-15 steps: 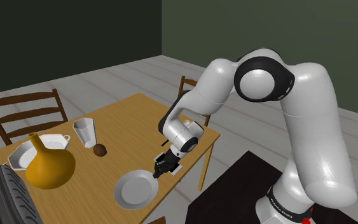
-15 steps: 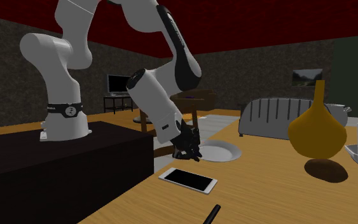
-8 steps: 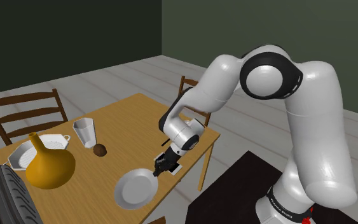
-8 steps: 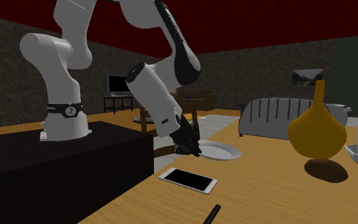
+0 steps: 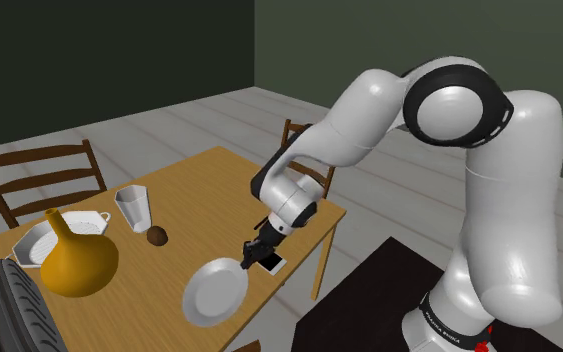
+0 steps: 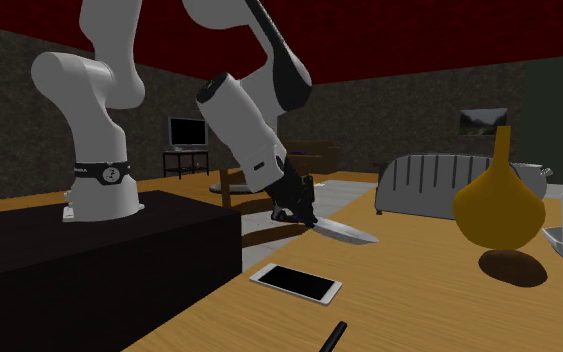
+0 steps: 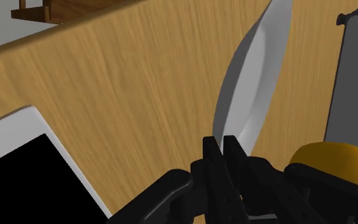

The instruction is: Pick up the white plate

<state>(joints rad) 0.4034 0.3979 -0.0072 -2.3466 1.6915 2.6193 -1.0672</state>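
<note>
The white plate [image 5: 215, 291] is tilted on the wooden table [image 5: 199, 195], its held side lifted off the surface. My black gripper [image 5: 249, 260] is shut on the plate's rim at the side nearest the arm. From the second exterior view the plate [image 6: 347, 232] shows nearly edge-on, slanting down away from the gripper [image 6: 303, 219]. In the wrist view the fingers [image 7: 210, 151] clasp the thin rim of the plate [image 7: 250, 89], which stretches away from the gripper.
A white phone [image 5: 270, 263] lies on the table under the gripper, also phone [image 6: 295, 281]. An ochre vase [image 5: 75, 260], a glass [image 5: 133, 208], a small brown ball [image 5: 157, 236], a white bowl [image 5: 37, 243] and a grey toaster [image 6: 435, 180] stand further along. Chairs [image 5: 39, 177] flank the table.
The gripper has risen with the plate in it. The plate now tilts, its far edge still on the table, lower than the held rim.
</note>
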